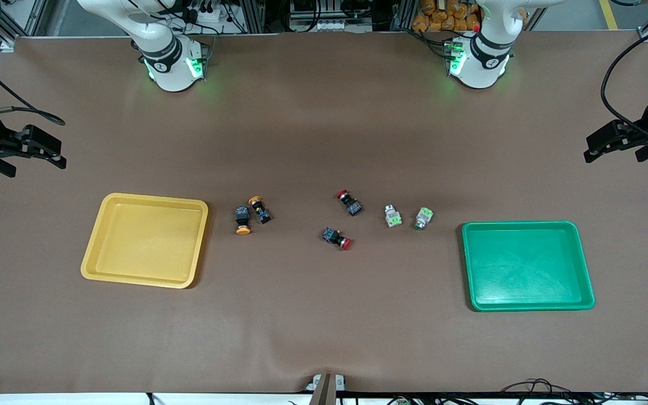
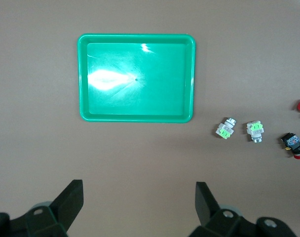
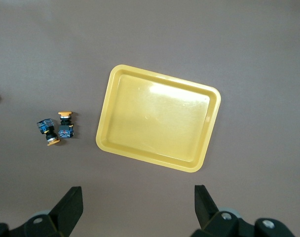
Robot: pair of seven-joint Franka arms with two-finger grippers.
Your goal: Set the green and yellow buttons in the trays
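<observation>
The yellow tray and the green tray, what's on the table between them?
Front view: two yellow buttons, two red-capped switches, then two green buttons.

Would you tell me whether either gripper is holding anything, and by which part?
Nothing is held. The left gripper and the right gripper are both open and empty, high over the table.

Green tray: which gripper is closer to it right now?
Left. The left gripper hangs open at the green tray's end of the table; the right gripper, also open, waits at the yellow tray's end.
</observation>
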